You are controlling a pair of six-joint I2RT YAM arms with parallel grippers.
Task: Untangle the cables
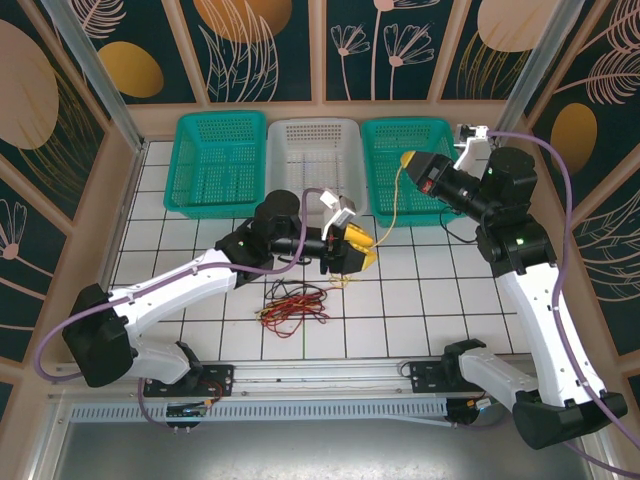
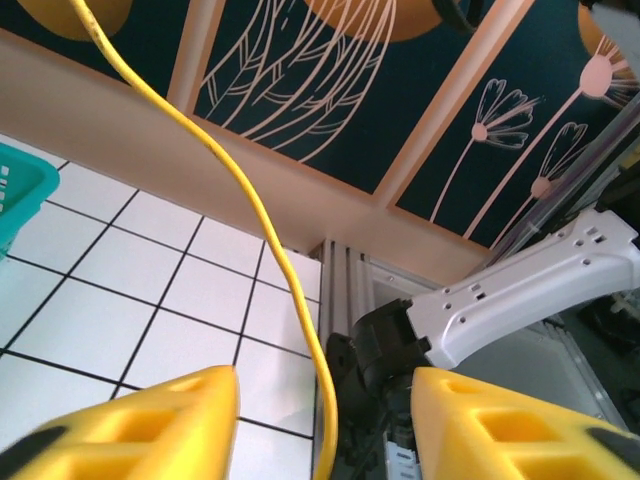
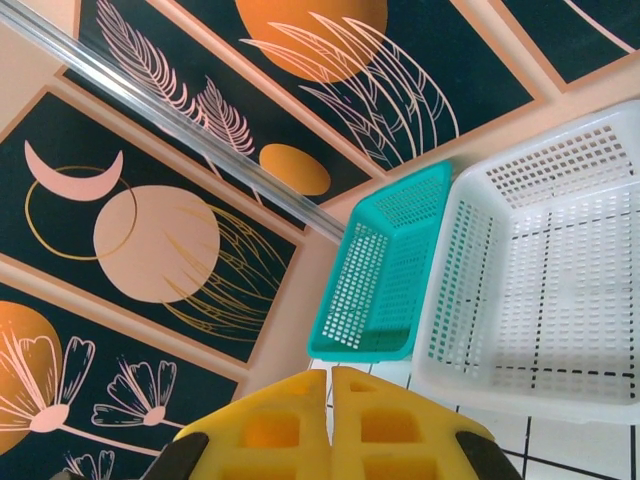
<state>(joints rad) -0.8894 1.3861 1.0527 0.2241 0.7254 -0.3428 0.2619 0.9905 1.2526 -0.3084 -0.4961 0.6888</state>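
Note:
A yellow cable (image 1: 394, 205) hangs slack from my right gripper (image 1: 406, 160), which is held above the right teal basket (image 1: 385, 130), and slants down to my left gripper (image 1: 357, 252). In the right wrist view the right gripper (image 3: 331, 376) has its yellow fingers pressed together; the cable itself is hidden there. In the left wrist view the yellow cable (image 2: 250, 200) runs between the spread fingers (image 2: 150, 420) of the left gripper (image 2: 325, 385), touching neither. A loose tangle of red, black and tan cables (image 1: 293, 303) lies on the tiles in front of the left gripper.
Three baskets line the back wall: a teal one (image 1: 220, 160), a white one (image 1: 318, 150) and the right teal one. The right wrist view shows the teal basket (image 3: 385, 270) and the white basket (image 3: 540, 280). The right arm's white link (image 2: 530, 290) stands beyond the left fingers.

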